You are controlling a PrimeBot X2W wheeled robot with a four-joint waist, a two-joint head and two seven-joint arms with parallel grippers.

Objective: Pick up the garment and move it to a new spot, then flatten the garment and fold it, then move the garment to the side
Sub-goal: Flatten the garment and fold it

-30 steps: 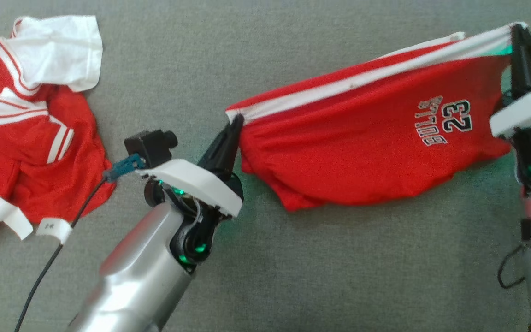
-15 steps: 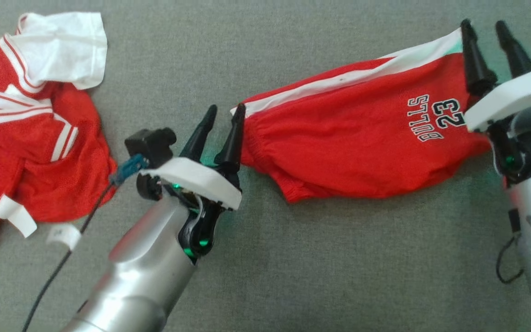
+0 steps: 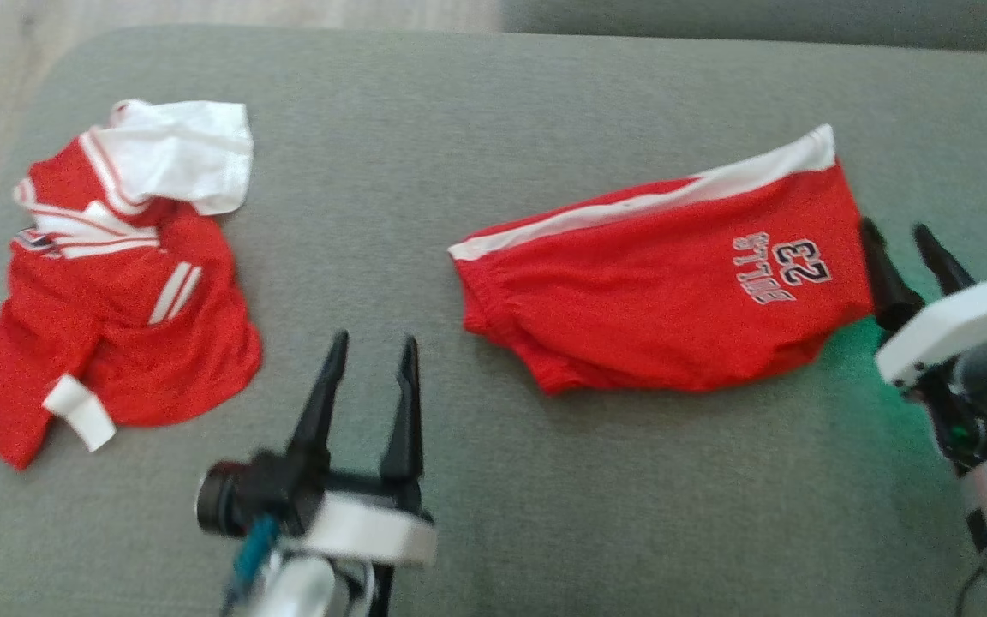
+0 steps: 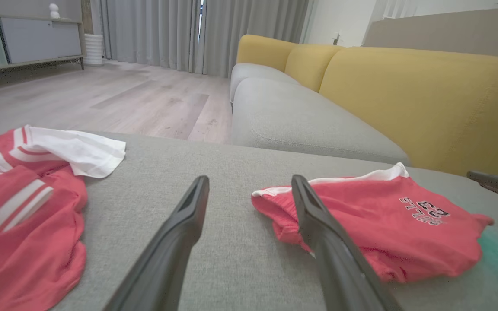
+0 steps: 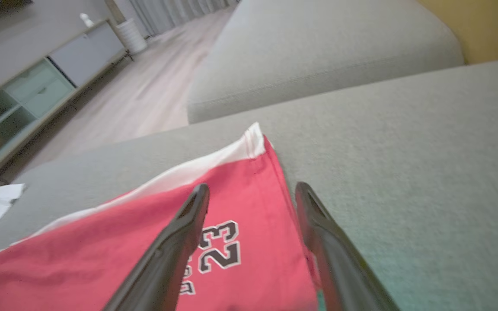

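Appears well along: red basketball shorts (image 3: 656,300) laid flat and seemingly doubled leg over leg, right of centre on the grey woven sofa cushion (image 3: 545,480), leaving only the shift to the side, by this reading. Left end effector (image 3: 374,338) and right end effector (image 3: 894,227) both spread wide and empty, the right at the hem end, the left well apart. Thin smooth red cloth, white side stripe, gathered waistband, printed "23"; crumpled red-and-white jersey (image 3: 116,343) far left.

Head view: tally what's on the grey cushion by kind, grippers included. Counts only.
Shorts: 1, the red shorts with the 23 print, lying flat
Tops: 1, the crumpled red-and-white top, which reads as one piece
Grippers: 2, the left gripper and the right gripper, both open and holding nothing
Total: 4
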